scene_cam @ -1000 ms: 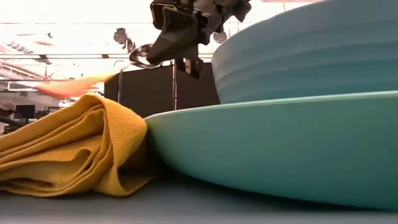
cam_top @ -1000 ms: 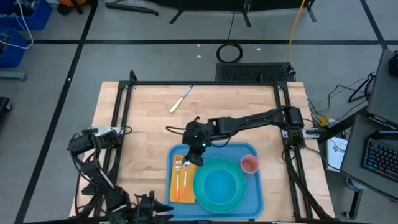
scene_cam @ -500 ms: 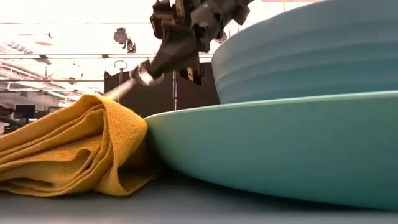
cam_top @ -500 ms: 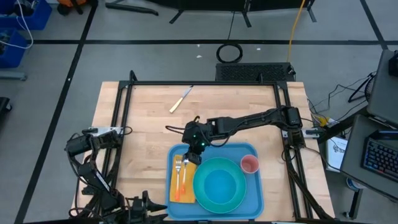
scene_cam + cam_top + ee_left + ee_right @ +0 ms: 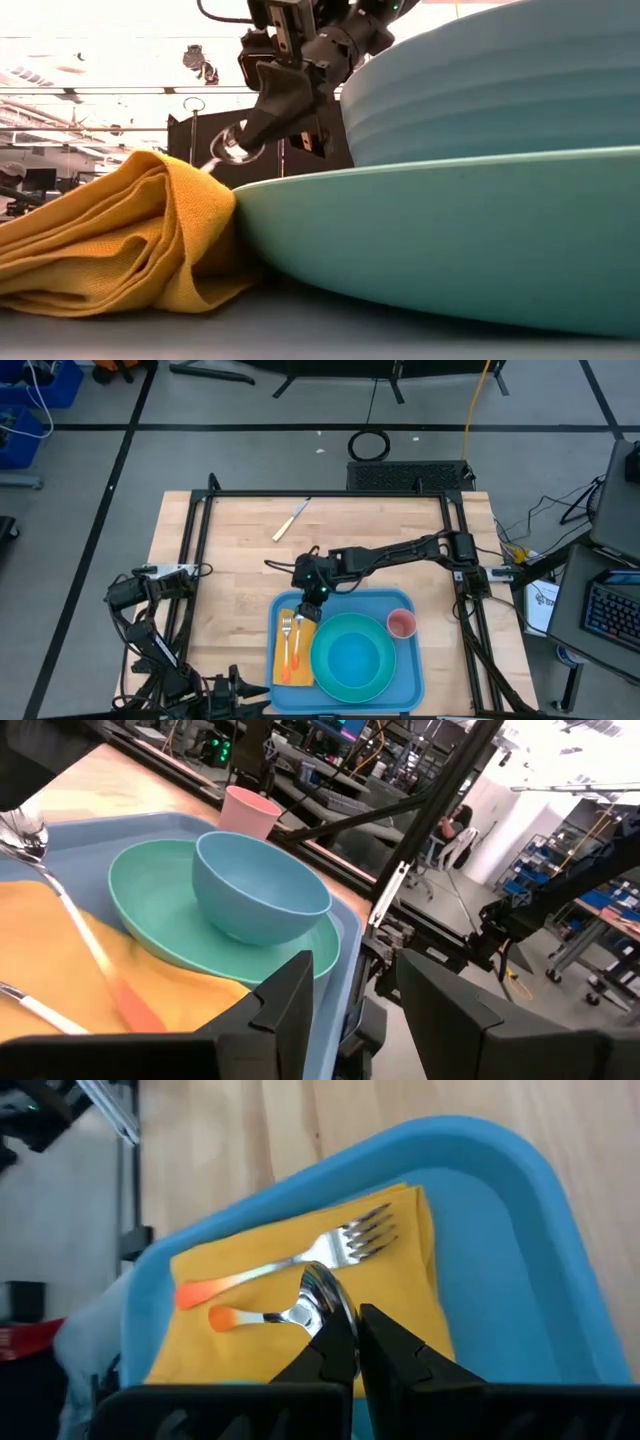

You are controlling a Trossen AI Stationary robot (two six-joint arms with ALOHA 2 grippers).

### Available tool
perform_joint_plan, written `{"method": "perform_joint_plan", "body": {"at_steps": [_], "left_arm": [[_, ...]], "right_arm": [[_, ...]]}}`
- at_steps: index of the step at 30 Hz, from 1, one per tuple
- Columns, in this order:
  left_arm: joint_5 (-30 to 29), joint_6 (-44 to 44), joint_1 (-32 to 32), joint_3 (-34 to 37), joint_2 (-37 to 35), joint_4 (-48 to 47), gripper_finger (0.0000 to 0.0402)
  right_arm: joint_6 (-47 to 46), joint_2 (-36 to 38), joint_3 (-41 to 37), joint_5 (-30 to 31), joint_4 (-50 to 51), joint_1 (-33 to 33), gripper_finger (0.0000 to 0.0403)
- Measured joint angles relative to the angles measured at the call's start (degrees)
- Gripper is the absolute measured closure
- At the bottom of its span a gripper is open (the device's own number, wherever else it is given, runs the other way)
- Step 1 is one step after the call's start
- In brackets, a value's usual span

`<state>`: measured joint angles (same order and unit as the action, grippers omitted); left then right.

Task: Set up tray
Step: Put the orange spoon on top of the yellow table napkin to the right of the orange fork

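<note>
The blue tray point(image 5: 405, 598) sits at the table's near edge and carries a yellow napkin point(image 5: 279, 660), a turquoise plate point(image 5: 325, 670) with a blue bowl point(image 5: 352, 658) on it, and a pink cup point(image 5: 401, 624). A fork point(image 5: 300, 1260) lies flat on the napkin point(image 5: 400, 1310). My right gripper point(image 5: 311, 598) stands over the napkin's far end, shut on an orange-handled spoon point(image 5: 290, 1312). My left gripper point(image 5: 355, 1010) waits open off the table's near left corner. My right gripper pinches the spoon's bowl point(image 5: 322, 1292) between its two fingertips point(image 5: 340, 1348), coming from above and slanting down. The spoon slopes down from the fingers toward the table's near edge. Its orange handle end point(image 5: 225, 1318) reaches the napkin beside the fork.
A butter knife point(image 5: 290, 520) lies on the bare wood toward the far edge. A black frame point(image 5: 330, 493) runs round the tabletop. In the low view the plate point(image 5: 450, 250) and bowl point(image 5: 480, 90) fill the right side and the folded napkin point(image 5: 100, 240) the left.
My right gripper has moved down toward the napkin and tipped the spoon. The handle pointed out level in the air; now it slopes down onto the napkin beside the fork. The gripper has stayed shut on the spoon's bowl.
</note>
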<state>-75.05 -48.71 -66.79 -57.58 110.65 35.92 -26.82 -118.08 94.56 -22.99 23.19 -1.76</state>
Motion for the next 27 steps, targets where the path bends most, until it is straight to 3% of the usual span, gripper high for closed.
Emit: {"method": "perform_joint_plan", "body": {"at_steps": [27], "left_arm": [[0.0, -1.4, 0.0, 0.0, 0.0, -1.4, 0.0252]], "right_arm": [[-2.5, -4.0, 0.0, -3.4, -0.7, 0.5, 0.0403]]}}
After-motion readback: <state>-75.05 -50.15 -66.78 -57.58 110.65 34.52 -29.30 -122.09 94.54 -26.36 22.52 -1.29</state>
